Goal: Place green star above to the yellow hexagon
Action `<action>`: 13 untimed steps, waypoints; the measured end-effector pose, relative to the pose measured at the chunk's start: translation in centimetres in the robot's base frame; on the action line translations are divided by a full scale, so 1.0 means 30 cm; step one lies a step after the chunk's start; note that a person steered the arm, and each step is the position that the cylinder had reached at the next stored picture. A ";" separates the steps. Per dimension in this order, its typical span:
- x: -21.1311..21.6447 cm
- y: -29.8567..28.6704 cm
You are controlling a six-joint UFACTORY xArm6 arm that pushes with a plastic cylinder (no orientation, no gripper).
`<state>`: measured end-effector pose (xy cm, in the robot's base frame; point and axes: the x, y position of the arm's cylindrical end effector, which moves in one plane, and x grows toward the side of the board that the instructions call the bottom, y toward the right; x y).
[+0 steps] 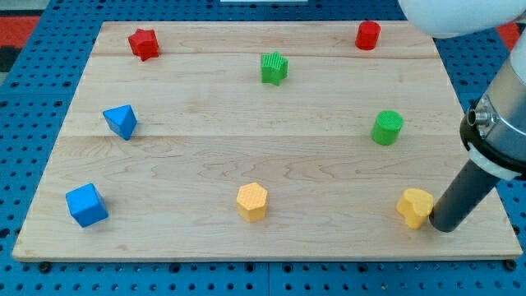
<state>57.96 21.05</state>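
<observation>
The green star (274, 67) lies near the view's top, a little right of centre. The yellow hexagon (252, 201) lies near the view's bottom centre, far below the star. My tip (444, 227) is at the view's bottom right, right beside a second yellow block (415, 206) and touching or nearly touching its right side. The tip is far from both the star and the hexagon.
On the wooden board (189, 156) also lie a red star (144, 43) at top left, a red cylinder (367, 35) at top right, a green cylinder (386, 127) at right, a blue triangular block (122, 122) at left and a blue cube (86, 205) at bottom left.
</observation>
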 end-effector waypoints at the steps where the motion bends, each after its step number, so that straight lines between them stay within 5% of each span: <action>1: -0.090 0.022; 7: -0.809 -0.567; 9: -0.913 -0.779; 13: -1.010 -0.788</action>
<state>27.65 -2.60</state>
